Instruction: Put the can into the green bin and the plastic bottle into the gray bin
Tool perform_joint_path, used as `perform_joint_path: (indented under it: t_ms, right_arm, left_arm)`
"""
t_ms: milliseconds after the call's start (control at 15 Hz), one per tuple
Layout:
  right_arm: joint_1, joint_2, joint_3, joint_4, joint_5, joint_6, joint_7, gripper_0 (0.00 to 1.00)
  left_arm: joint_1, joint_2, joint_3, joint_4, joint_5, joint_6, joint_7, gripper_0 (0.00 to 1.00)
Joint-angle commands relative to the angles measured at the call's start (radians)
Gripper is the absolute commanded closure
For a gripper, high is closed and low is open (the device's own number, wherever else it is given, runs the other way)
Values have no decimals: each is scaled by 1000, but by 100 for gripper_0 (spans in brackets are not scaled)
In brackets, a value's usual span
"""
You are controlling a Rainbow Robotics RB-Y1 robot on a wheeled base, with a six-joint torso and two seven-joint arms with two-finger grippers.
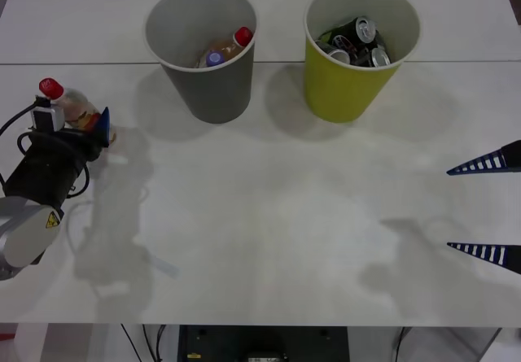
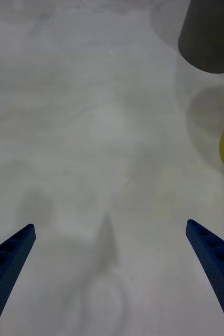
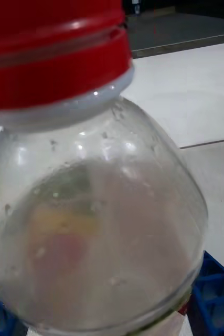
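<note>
The left gripper (image 1: pixel 91 126) clamps a red-capped bottle (image 1: pixel 72 106) by its body, held above the table's (image 1: pixel 269 215) left side, well apart from the gray bin (image 1: pixel 201 49). That bin already holds two bottles, so the new one could catch on its rim or jam against them if lowered off-centre; a slip in the grasp would drop it short. Bare tabletop lies between bottle and bin, giving a free path. The green bin (image 1: pixel 358 49), holding cans (image 1: pixel 358 41), stands just beside the gray one. The right gripper (image 1: pixel 488 207) waits at the right edge, fingers spread wide, holding nothing.
</note>
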Motion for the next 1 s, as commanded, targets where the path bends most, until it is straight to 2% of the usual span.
perform_joint_path:
  t_ms: [67,667,800,1000]
  right_arm:
    - [0,0,0,0,0,0,0,0]
    - [0,0,0,0,0,0,0,0]
    - [0,0,0,0,0,0,0,0]
    - [0,0,0,0,0,0,0,0]
  left_arm:
    - [0,0,1,0,5,-1,-1,100]
    - [2,6,1,-16,30,-1,-34,100]
    - [2,23,1,-28,31,-26,-40,100]
    - [8,98,8,-105,60,-129,-39,100]
